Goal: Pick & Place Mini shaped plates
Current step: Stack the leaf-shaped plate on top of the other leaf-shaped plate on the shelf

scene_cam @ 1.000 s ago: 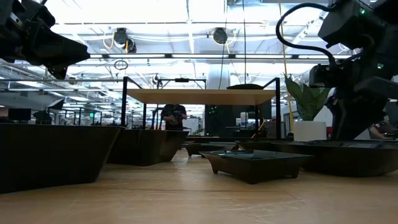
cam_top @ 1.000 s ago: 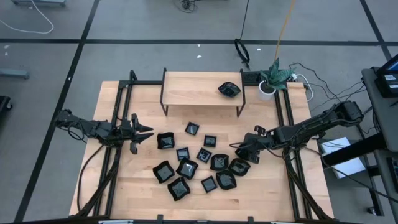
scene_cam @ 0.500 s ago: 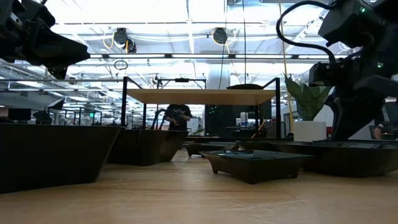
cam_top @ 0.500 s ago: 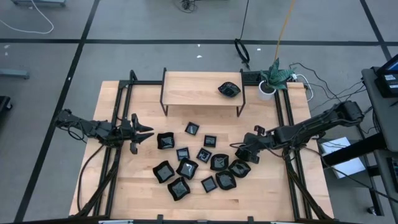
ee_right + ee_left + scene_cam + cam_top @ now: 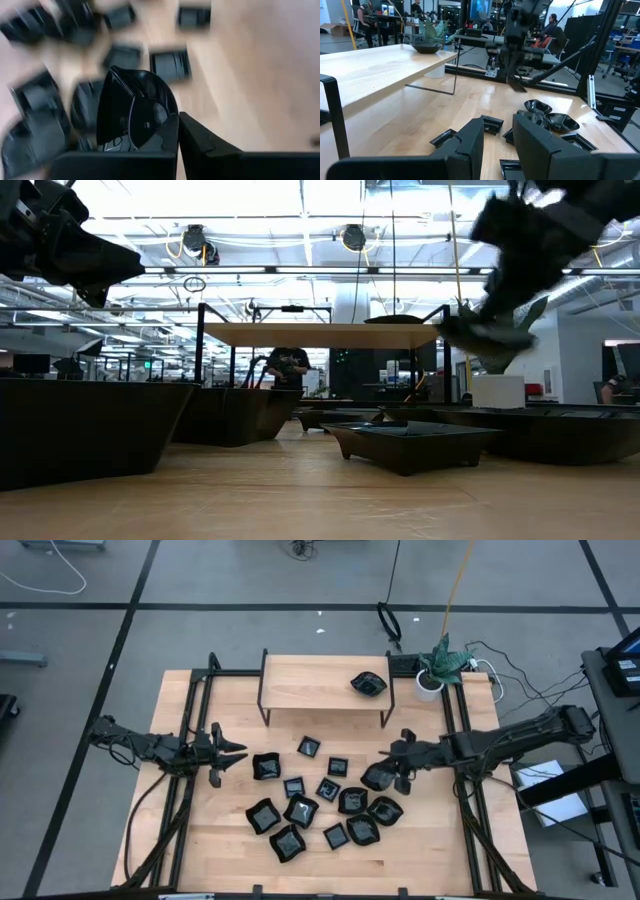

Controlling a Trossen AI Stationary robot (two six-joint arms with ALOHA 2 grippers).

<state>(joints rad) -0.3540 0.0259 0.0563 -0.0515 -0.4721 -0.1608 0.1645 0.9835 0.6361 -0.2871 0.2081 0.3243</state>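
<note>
Several mini shaped plates, small glossy black dishes, lie in a loose cluster on the wooden table's middle. One more roundish plate rests on the raised wooden shelf at the far side. My right gripper hovers over the cluster's right side, shut on a roundish plate, which the right wrist view shows as the plate. My left gripper waits level at the table's left, open, its fingers around nothing. My right gripper pinches the roundish plate's rim between its two fingers, one on the dish's inner face and one on its outer side. The fingers slant down from the table's right. The plate sticks out ahead of them, tilted and lifted clear of the table.
A potted plant stands at the table's far right corner. Black frame rails run along both sides of the table. Bare wood lies between the shelf's legs and along the near edge. A person shows in the room beyond.
My right gripper has risen from the cluster's right side and gone a little toward the table's left and far side, tipping less steeply. The roundish plate has come up with it, lifted clear of the table and tilted. The other plates stay where they were.
</note>
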